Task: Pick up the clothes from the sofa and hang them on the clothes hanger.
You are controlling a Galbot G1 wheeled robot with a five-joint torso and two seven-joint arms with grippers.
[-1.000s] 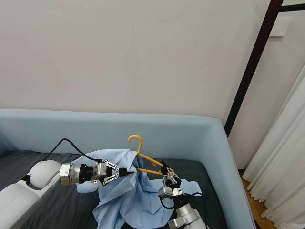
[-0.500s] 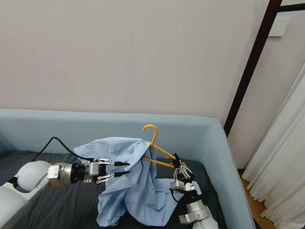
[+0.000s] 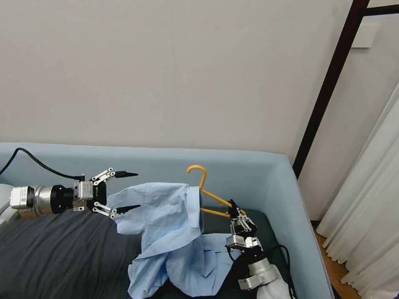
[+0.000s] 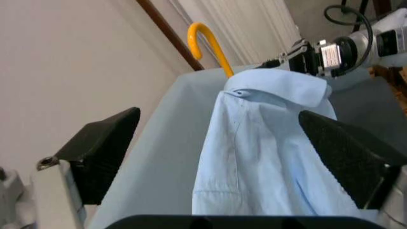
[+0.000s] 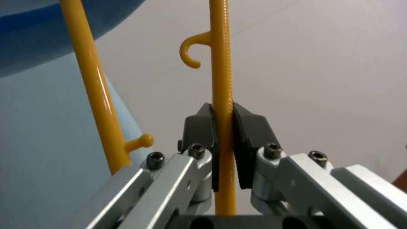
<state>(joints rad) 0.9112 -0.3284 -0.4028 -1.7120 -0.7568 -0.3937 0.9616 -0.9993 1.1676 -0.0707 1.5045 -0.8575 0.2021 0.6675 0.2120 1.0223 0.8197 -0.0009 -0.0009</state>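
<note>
Left gripper (image 3: 134,191) above sofa (image 3: 62,163), fingers wide apart, tips just beside blue shirt (image 3: 163,215). Shirt draped on yellow hanger (image 3: 201,181), collar near hook, tail pooled on sofa seat. Right gripper (image 3: 237,215) clamped on hanger bar.

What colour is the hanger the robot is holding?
Orange-yellow hanger, clearest in the right wrist view, clamped by the right gripper.

sofa (image 3: 268,180): you see it across the bottom, set against the wall (image 3: 187,75) behind.
hanger (image 3: 209,194): right of centre, before the sofa's backrest, hook uppermost.
shirt (image 3: 165,215): draped over the hanger's left end, its tail on the seat.
left gripper (image 3: 137,190): on your left, just beside the shirt's left edge.
right gripper (image 3: 235,210): on your right, clamped on the hanger's lower right end.
</note>
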